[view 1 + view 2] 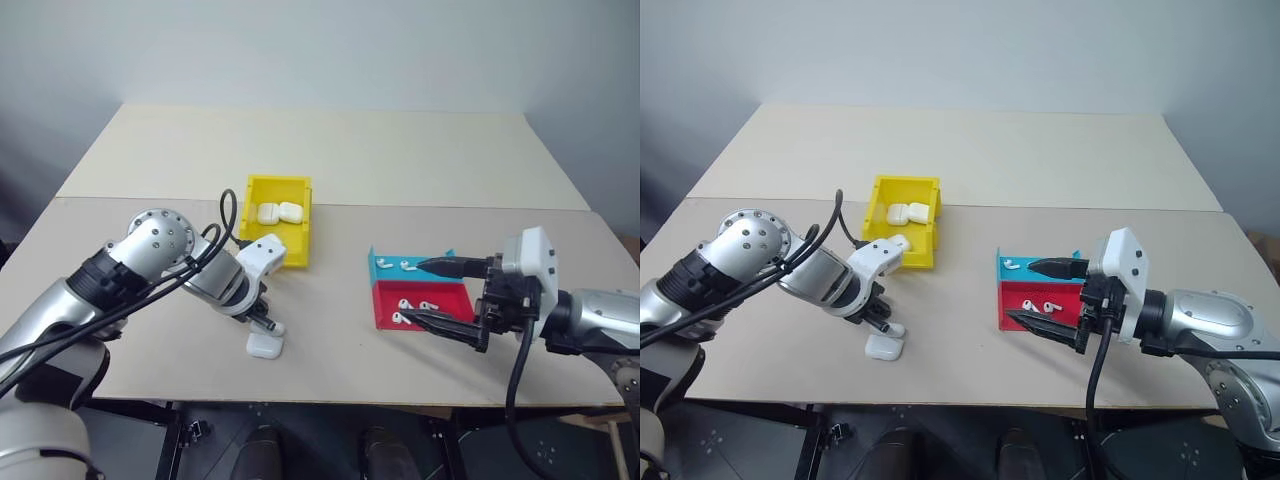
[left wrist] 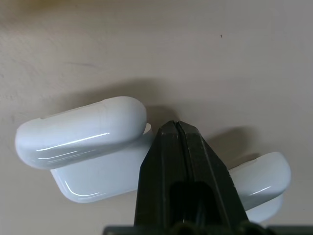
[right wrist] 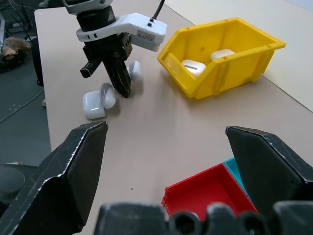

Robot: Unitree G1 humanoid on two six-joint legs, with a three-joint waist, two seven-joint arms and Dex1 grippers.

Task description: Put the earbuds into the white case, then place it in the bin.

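Three closed cases sit in the bin (image 1: 303, 215); loose earbuds (image 1: 409, 304) lie in a red-and-blue tray (image 1: 385, 318). My left pincer (image 1: 272, 329), fingers together, points down at the open white case (image 1: 264, 347) on the desk (image 1: 340, 160). My right pincer (image 1: 428, 292) hangs apart over the tray.

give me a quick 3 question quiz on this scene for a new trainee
1. True or false: the left claw is shut.
2. How many white cases lie in the yellow bin?
3. The right claw hangs over: A) the bin B) the red-and-blue tray C) the open case

Key: 1 true; 2 three; 3 B
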